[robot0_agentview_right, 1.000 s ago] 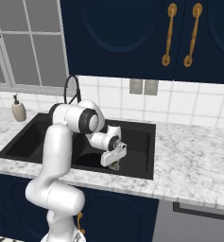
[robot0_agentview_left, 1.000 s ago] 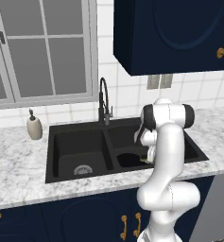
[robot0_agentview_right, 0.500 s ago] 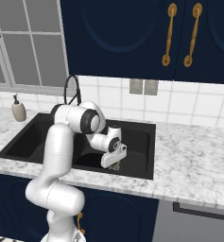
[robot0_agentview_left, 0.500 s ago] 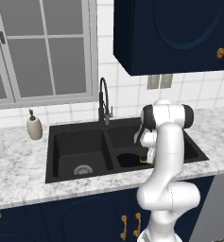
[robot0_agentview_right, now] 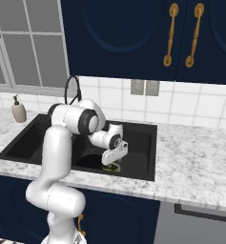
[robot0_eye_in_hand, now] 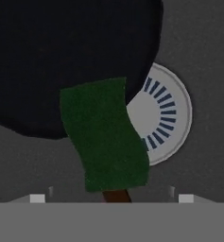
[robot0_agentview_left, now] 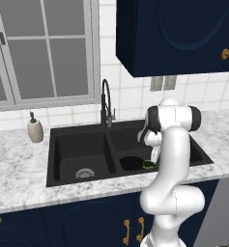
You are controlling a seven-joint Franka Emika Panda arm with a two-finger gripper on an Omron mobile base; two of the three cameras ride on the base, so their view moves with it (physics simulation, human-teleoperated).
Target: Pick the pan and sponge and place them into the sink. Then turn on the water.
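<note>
Green sponge (robot0_eye_in_hand: 104, 136) lies partly over the black pan (robot0_eye_in_hand: 61, 56) and the drain (robot0_eye_in_hand: 163, 113) in the sink's (robot0_agentview_left: 77, 144) right basin; my gripper (robot0_agentview_right: 112, 163) is spread.

You're in a home kitchen, rendered. A black double sink (robot0_agentview_left: 87, 144) sits in a marble counter (robot0_agentview_left: 19, 164) with a gooseneck faucet (robot0_agentview_left: 106, 103) behind it. Navy base cabinets (robot0_agentview_left: 87, 224) run below with brass handles (robot0_agentview_left: 126, 230), and navy wall cabinets (robot0_agentview_right: 133, 38) hang above with long brass pulls (robot0_agentview_right: 170, 34). You see white tile backsplash (robot0_agentview_right: 195, 107), a wall outlet (robot0_agentview_right: 145, 87), a paned window (robot0_agentview_left: 43, 48) over the counter and a soap dispenser (robot0_agentview_left: 35, 129) beside the sink. A grey appliance front (robot0_agentview_right: 195, 226) stands at the right under the counter.
</note>
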